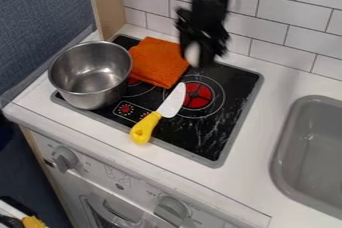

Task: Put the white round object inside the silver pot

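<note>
- Because the black stove top [210, 139] spreads below the gripper [195, 57] and out toward the camera, the whole coming move can be judged as a passage over it. The grey sink [283, 137] lies well apart from the jaws, on the view's right, so it is the wrong way.
- The silver pot [100, 101] is the place that matters: it stands upright at the view's left of the jaws and a little nearer to the camera. Its mouth is open upward. I judge that the next move must go sideways to the left, high enough to pass the near rim, and only then down.
- The orange cloth [157, 62] lies directly between the jaws and the pot, so the path crosses above it. If the gripper goes too low, it may drag the cloth.
- The knife [172, 103] lies from the jaws toward the camera, its yellow handle at the far end from them, outside this path.
- The white round object [192, 54] is at the tips of the jaws, which seem to be pinching it. Its visible part looks longer from top to bottom than across, but the jaws partly hide it. Being smooth and rounded, it could slip if the opening comes too early.
</note>
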Controlling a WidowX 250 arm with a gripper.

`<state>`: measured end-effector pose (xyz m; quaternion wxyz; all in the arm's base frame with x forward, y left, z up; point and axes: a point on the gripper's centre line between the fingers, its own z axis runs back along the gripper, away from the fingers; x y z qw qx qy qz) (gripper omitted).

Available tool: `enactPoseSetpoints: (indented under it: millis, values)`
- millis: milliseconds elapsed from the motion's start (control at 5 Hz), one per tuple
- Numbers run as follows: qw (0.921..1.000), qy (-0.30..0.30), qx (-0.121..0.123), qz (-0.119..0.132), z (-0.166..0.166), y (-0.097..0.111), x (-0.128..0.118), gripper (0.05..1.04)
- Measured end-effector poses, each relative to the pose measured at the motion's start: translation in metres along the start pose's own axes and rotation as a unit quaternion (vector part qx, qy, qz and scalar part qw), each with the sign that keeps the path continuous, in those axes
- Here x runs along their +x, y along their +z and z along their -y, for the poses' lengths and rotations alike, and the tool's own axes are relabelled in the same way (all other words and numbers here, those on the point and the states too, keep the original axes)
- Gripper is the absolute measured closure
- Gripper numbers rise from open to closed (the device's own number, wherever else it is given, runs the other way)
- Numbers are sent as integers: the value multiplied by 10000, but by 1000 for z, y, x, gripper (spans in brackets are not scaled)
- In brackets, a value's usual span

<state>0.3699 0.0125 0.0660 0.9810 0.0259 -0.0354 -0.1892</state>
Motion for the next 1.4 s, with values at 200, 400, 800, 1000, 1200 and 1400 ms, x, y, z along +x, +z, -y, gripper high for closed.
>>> enactPoseSetpoints:
  millis: [200,400,800,1000,1200,1400]
  values:
    - [9974,597,386,118,-32,40,-54,508]
    - [9906,1313,368,-134,-59,38,-117,509]
    - [9862,1594,222,-380,-87,22,-155,438]
    - [9869,1587,172,-228,-89,24,-151,150]
    - [9883,1505,140,-204,-88,23,-150,76]
    - [9899,1403,110,-176,-83,23,-145,81]
